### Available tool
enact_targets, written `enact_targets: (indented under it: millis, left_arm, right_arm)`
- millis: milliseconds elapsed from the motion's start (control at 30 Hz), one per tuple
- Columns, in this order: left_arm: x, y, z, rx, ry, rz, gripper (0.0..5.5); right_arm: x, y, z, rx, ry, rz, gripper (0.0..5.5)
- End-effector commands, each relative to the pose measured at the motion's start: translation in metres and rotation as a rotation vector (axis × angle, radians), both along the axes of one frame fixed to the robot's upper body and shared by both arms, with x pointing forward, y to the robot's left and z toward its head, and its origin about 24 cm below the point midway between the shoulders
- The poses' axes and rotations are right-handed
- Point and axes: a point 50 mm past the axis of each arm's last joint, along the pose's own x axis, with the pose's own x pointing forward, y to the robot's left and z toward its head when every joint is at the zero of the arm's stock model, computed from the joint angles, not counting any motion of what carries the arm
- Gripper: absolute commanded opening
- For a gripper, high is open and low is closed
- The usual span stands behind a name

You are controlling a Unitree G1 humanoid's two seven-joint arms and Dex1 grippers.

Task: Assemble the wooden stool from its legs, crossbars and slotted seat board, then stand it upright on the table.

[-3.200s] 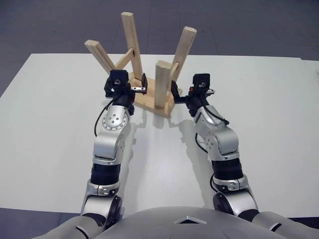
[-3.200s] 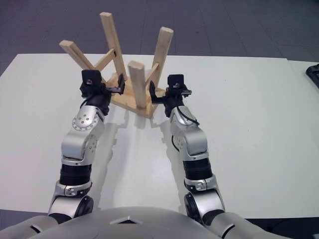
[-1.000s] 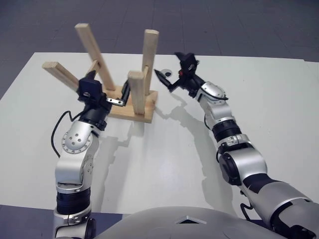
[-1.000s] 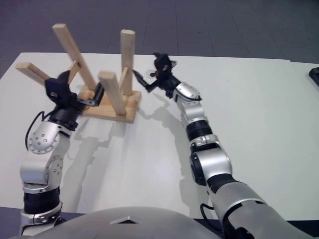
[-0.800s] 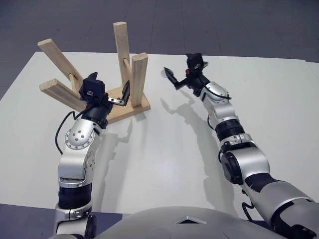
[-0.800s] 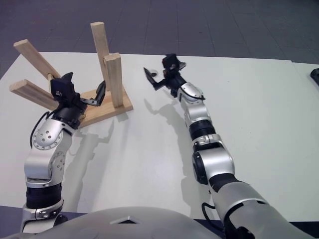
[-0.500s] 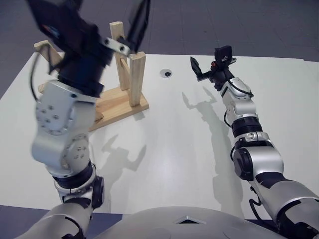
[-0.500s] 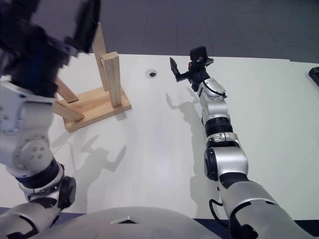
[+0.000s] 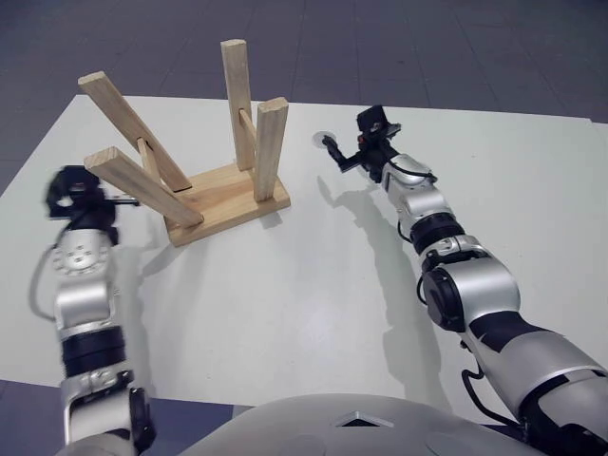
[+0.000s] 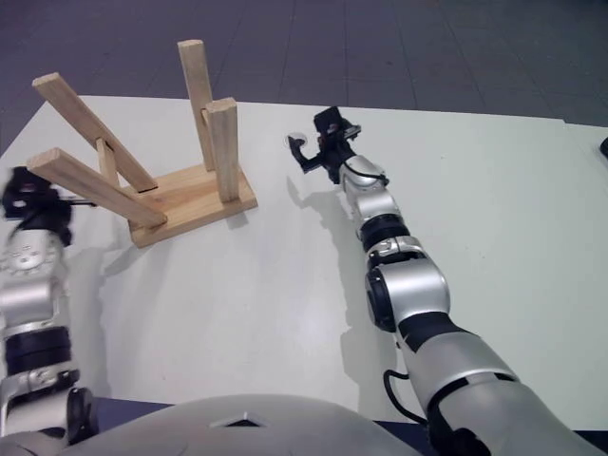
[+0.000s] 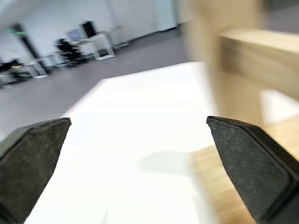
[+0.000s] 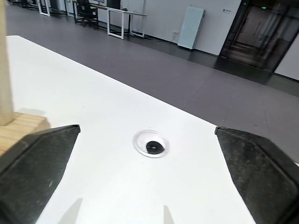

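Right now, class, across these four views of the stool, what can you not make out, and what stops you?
Eye views: the seat board lies flat on the table, which hides its lower face; the left gripper is blurred.
Left wrist view: the wood beyond the fingers is smeared, so what part it is cannot be told.
Right wrist view: one leg is cut off by the picture's edge.

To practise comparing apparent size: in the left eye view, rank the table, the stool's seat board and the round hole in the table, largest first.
1. table
2. seat board
3. round hole; it lies farther from the camera, yet is clearly smallest.
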Motion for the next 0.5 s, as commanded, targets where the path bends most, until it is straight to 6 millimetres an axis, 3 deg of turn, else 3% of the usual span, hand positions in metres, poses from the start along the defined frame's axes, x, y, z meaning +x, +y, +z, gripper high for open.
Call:
enact_targets:
  millis: [33, 233, 500]
  left_arm:
    - [0.035, -0.026, 0.004, 0.021, -0.06, -0.089, 5.4]
    - [0.036, -0.031, 0.0, 0.048, -0.08, -0.137, 5.4]
    - [0.029, -0.033, -0.009, 0.05, -0.072, -0.161, 5.4]
  right_arm:
    - [-0.004, 0.038, 0.011, -0.011, -0.025, 0.15, 5.39]
    - [-0.016, 0.068, 0.012, 0.005, -0.041, 0.296, 5.39]
    - [-0.025, 0.073, 0.011, 0.026, -0.026, 0.438, 5.39]
